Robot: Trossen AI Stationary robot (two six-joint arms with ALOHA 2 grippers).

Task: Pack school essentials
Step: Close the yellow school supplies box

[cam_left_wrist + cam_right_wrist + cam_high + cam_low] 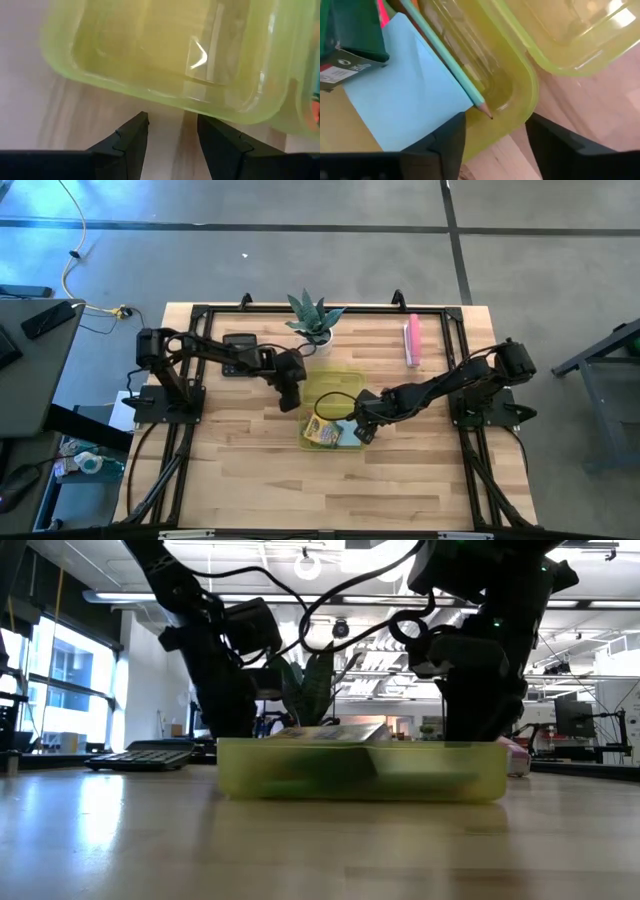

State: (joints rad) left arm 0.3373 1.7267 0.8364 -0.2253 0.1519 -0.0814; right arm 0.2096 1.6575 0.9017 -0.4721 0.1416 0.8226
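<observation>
Left wrist view shows the left jaws parted with bare wood between the fingers, poised just short of the rim of a clear yellow-green lid lying on the counter. In the right wrist view, the right jaws are also released, holding nothing, at the corner of the yellow-green box. Inside that box lie a light-blue notepad, a pale green pencil with its tip near the corner wall, and a green crayon box resting on the notepad. From the high view, both arms meet mid-counter over the box and the lid next to it. Well apart near the far edge sit a black calculator, a potted plant and a pink bar.
</observation>
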